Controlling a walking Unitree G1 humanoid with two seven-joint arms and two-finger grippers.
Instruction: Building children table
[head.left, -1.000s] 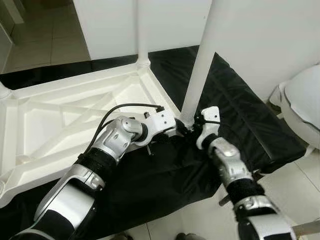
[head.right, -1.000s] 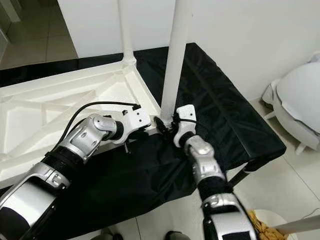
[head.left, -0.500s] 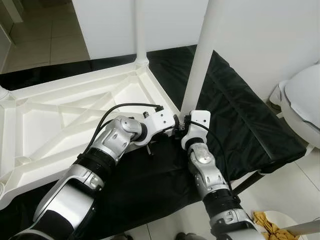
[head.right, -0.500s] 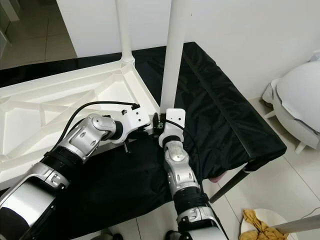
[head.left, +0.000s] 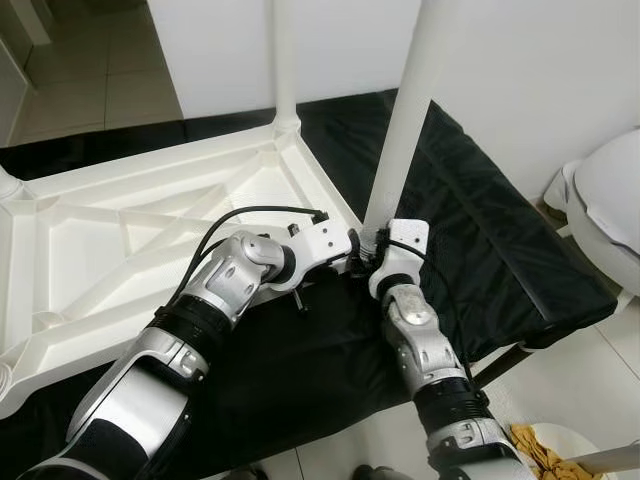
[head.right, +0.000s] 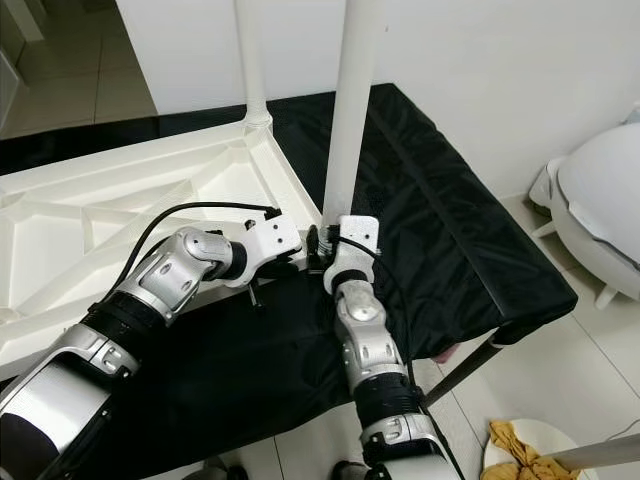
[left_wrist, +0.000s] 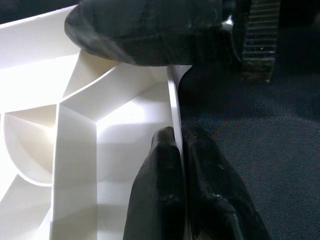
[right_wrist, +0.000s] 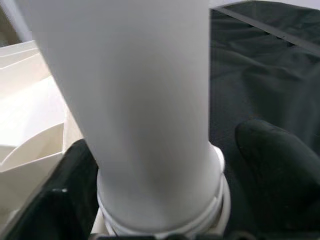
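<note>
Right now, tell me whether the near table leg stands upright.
Upright: the near leg rises from the tabletop's corner socket, right gripper around its base.

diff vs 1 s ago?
The right arm swung inward from the robot's right, so the right gripper now meets the near table leg base from straight in front, fingers either side. The left gripper stays clamped on the upturned tabletop rim. Legs and black cloth unchanged.

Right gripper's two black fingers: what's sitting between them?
The white table leg, near its base collar; right wrist view shows a finger on each side of it.
</note>
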